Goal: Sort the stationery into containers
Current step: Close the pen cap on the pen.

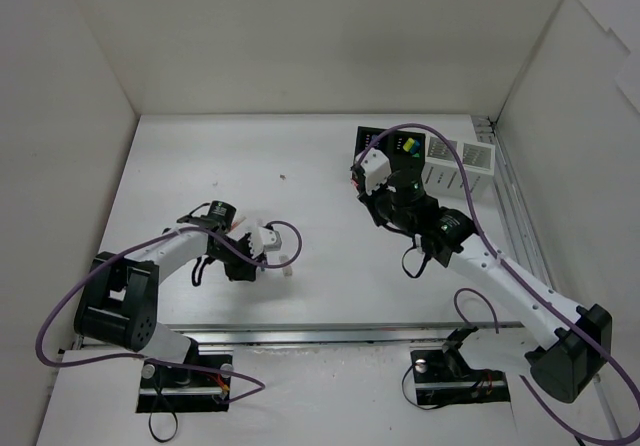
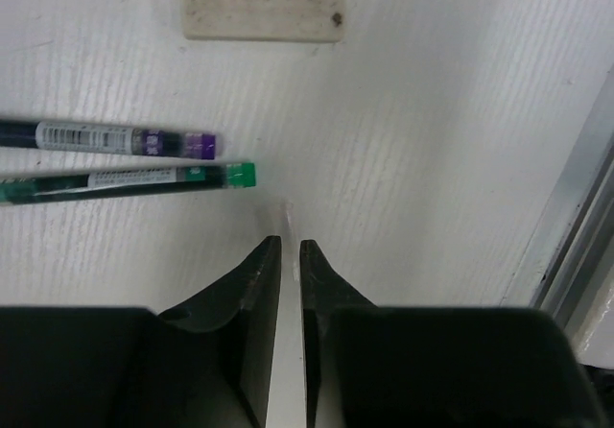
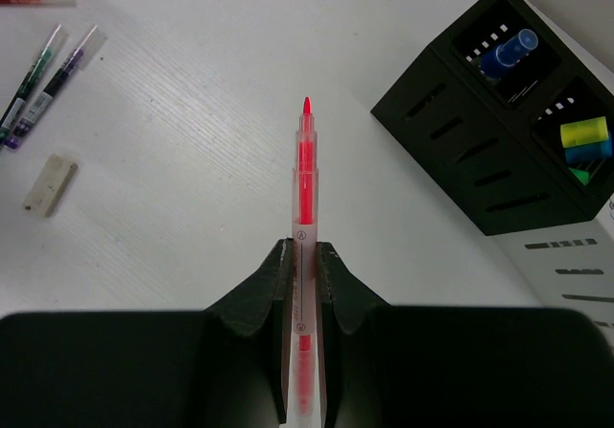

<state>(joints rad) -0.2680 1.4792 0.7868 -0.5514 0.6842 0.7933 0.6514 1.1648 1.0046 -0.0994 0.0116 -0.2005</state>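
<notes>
Held item: the right gripper [image 3: 305,247] is clamped on the clear barrel of the thin red pen [image 3: 305,174].
Pen axis: in line with the fingers, red tip pointing straight ahead.
Target direction: the black two-compartment box [image 3: 460,174] lies ahead and to the right of the tip, apart from it. I judge the pen needs swinging rightward.
Compartments: the blue-capped bottle [image 3: 508,52] is in the farther one, the yellow highlighter [image 3: 583,132] in the nearer.
Left gripper [image 2: 288,246]: fingers nearly together with only a slit between, nothing plainly held.
Loose items: the green pen [image 2: 125,180] and purple pen [image 2: 115,140] lie side by side ahead-left of it, with the eraser [image 2: 262,4] beyond.
Nearer arm: right for the box, left for the loose pens.
</notes>
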